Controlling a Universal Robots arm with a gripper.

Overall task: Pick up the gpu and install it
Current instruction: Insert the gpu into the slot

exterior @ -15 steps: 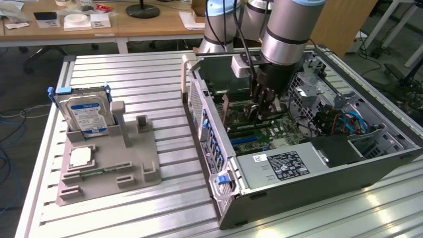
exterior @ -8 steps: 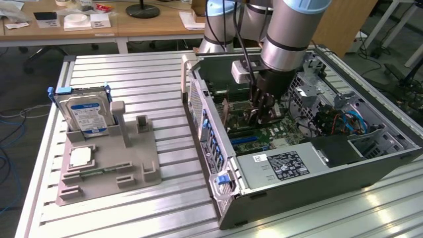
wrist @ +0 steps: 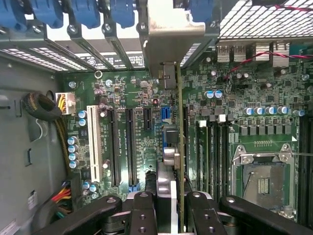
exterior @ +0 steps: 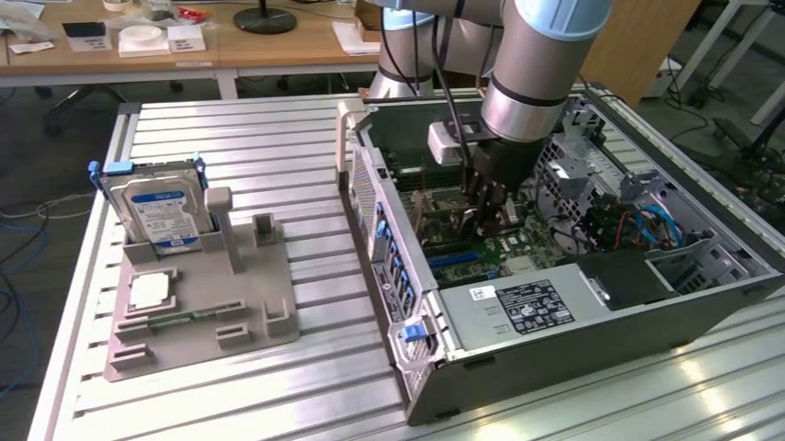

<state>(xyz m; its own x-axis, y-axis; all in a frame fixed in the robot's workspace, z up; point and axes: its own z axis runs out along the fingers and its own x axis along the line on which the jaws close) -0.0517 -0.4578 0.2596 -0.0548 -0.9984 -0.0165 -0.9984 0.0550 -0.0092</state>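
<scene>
Your hand (wrist: 178, 215) is down inside the open computer case (exterior: 576, 322), its fingers (wrist: 142, 215) drawn narrow and clamped on the gpu (wrist: 179, 147). The wrist view looks straight down the card's thin edge, with its metal bracket (wrist: 175, 29) at the far end against the row of rear slot covers (wrist: 83, 44). So the card is off the bench and hangs on edge just above the motherboard (wrist: 230, 98), between the long black expansion slots (wrist: 129, 147) and the memory slots (wrist: 210, 152).

To do this step well, I would line the card's lower edge up with one slot along its full length before you press — a skewed edge will likely catch on the slot wall. Keep the card upright; any tilt at the bracket end could jam it against the rear frame. Lower slowly and evenly, and watch the capacitors (wrist: 213, 94) near the card's path. Whether the edge already touches a slot cannot be told from here.

In the exterior view the grey holder (exterior: 202, 312) on the bench (exterior: 245, 138) carries the hard drive (exterior: 153, 209) and a small square chip (exterior: 147, 290), well apart from the work.
</scene>
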